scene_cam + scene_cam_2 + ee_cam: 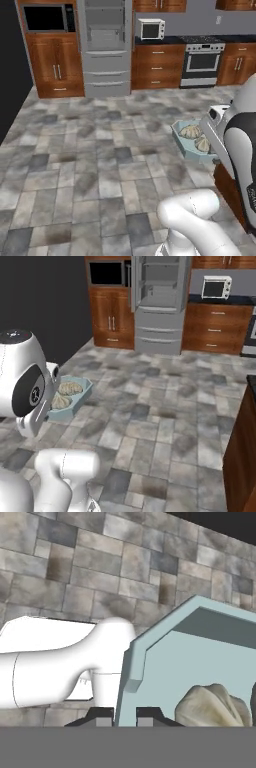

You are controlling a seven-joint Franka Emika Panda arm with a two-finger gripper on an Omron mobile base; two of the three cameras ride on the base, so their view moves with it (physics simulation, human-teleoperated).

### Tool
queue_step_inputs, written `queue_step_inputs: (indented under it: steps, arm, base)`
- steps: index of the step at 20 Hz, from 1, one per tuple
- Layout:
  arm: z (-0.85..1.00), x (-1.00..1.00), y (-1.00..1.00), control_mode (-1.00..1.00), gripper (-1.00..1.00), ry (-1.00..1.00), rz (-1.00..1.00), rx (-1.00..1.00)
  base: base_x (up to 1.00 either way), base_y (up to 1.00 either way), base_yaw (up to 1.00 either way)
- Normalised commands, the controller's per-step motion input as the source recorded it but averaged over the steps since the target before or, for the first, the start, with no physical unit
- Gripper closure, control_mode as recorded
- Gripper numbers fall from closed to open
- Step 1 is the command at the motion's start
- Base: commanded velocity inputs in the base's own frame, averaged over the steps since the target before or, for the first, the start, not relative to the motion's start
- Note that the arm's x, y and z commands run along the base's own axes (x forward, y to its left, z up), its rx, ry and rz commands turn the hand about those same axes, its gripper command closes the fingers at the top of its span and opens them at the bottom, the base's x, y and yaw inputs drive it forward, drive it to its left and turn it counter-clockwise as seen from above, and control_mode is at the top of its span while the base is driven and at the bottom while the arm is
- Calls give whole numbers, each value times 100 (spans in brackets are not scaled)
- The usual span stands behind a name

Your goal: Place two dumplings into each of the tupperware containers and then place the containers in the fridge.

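Note:
A pale-blue tupperware container (186, 143) hangs above the tiled floor, beside my white hand. Two dumplings (190, 131) (203, 145) lie in it. The right base view shows the same container (82, 392) with both dumplings (70, 388) (61, 401) inside. In the hand view my gripper (125, 716) is shut on the container's rim (131, 672), one dark fingertip (100, 716) on each side of the wall, and one dumpling (212, 704) shows inside. The fridge (105, 47) (159, 301) stands across the room with its upper doors open, showing grey shelves.
A built-in microwave (48, 18) sits left of the fridge; a toaster oven (151, 29) and a steel oven (202, 62) are to its right. A wooden counter end (244, 446) is close on my right. Open tiled floor (100, 145) lies between me and the fridge.

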Motion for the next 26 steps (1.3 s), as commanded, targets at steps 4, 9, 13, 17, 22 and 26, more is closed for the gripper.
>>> queue_step_inputs:
  steps: [4, 9, 13, 17, 22, 26]
  arm:
    - [0, 0, 0, 100, 100, 0, 0, 0]
    - [0, 0, 0, 100, 100, 0, 0, 0]
    - [0, 0, 0, 100, 100, 0, 0, 0]
    - [0, 0, 0, 100, 100, 0, 0, 0]
    - [0, 0, 0, 100, 100, 0, 0, 0]
    - [0, 0, 0, 100, 100, 0, 0, 0]
  base:
    - [100, 27, 0]
    - [100, 9, 0]
    - [100, 4, 0]
    - [100, 5, 0]
    - [100, 0, 0]
    - [100, 0, 0]
